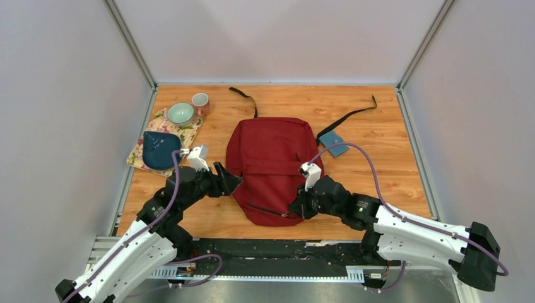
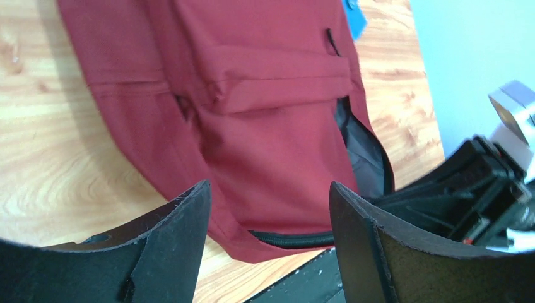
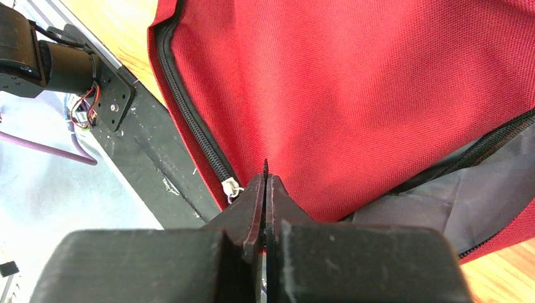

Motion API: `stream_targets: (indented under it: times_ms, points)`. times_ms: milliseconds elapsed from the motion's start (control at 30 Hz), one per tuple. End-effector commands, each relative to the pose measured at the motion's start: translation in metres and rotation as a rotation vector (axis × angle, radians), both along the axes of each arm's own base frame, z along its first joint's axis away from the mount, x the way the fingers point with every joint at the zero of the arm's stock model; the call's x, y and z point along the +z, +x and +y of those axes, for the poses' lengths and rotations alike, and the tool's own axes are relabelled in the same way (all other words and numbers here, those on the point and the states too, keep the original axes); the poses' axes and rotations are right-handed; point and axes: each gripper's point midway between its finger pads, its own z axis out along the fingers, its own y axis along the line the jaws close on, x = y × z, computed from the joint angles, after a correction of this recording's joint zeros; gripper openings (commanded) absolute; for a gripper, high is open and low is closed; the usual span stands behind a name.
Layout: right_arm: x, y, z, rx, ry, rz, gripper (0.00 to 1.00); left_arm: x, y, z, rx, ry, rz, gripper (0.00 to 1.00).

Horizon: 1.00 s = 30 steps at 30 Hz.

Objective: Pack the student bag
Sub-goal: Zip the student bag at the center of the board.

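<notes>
The dark red student bag [image 1: 271, 158] lies flat mid-table, its front pocket up. Its main zipper is part open on the near right side, showing grey lining [image 3: 454, 196]. My right gripper [image 1: 296, 211] is at the bag's near right corner; in the right wrist view it [image 3: 265, 180] is shut on the thin black zipper pull, right next to the silver slider [image 3: 231, 187]. My left gripper [image 1: 233, 180] is open and empty just beside the bag's left edge. In the left wrist view the bag [image 2: 252, 95] shows between its spread fingers [image 2: 268, 189].
A small teal wallet [image 1: 332, 143] lies right of the bag by a black strap [image 1: 353, 115]. At the far left a dark blue pouch [image 1: 159, 148] and a green bowl [image 1: 181, 113] rest on a floral mat [image 1: 189, 132], next to a pink cup [image 1: 200, 103].
</notes>
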Motion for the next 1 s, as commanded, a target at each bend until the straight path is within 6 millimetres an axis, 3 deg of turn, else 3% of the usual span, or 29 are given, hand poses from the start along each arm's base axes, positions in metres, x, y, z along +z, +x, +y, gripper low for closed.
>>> stream_targets:
  times_ms: [0, 133, 367, 467, 500, 633, 967]
  points:
    - [0.024, 0.010, 0.012, -0.007, 0.065, -0.058, 0.00, 0.021, -0.019, -0.028, -0.308, 0.092, -0.139, 0.76]
    - [0.024, 0.010, 0.014, -0.005, 0.064, -0.057, 0.00, 0.024, -0.035, -0.056, -0.533, 0.179, -0.237, 0.77]
    - [0.022, 0.012, 0.014, -0.015, 0.059, -0.054, 0.00, 0.014, -0.050, -0.098, -0.771, 0.397, -0.432, 0.78]
    - [0.024, 0.012, 0.015, -0.017, 0.059, -0.053, 0.00, 0.009, -0.064, -0.110, -0.891, 0.390, -0.516, 0.78]
    - [0.023, 0.012, 0.014, -0.015, 0.057, -0.051, 0.00, 0.015, -0.069, -0.117, -0.923, 0.345, -0.563, 0.79]
    - [0.025, 0.013, 0.014, -0.021, 0.058, -0.055, 0.00, 0.011, -0.079, -0.124, -0.990, 0.326, -0.650, 0.79]
    - [0.029, 0.012, 0.017, -0.017, 0.072, -0.046, 0.00, -0.028, -0.097, -0.140, -1.144, 0.378, -0.647, 0.80]
